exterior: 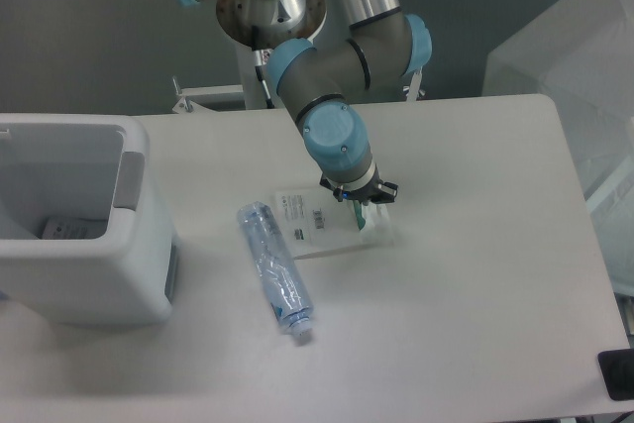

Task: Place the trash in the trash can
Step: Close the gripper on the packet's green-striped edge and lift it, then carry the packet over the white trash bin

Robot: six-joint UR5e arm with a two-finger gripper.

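The clear bluish bottle point(275, 269) lies on the white table, its white cap pointing toward the front edge. Just right of it is the flat white packet point(319, 224) with a barcode label. My gripper point(359, 213) points steeply down at the packet's right end, where the green mark is, and its fingers look pinched on that edge. The wrist hides most of the fingertips. The white trash can point(131, 207) with its grey side panel stands at the table's left edge, well left of the gripper. A white item lies inside it.
A translucent plastic box point(570, 56) stands off the table's far right corner. A black object point(616, 373) sits at the bottom right edge. A metal bracket point(203, 96) is behind the table near the arm's base.
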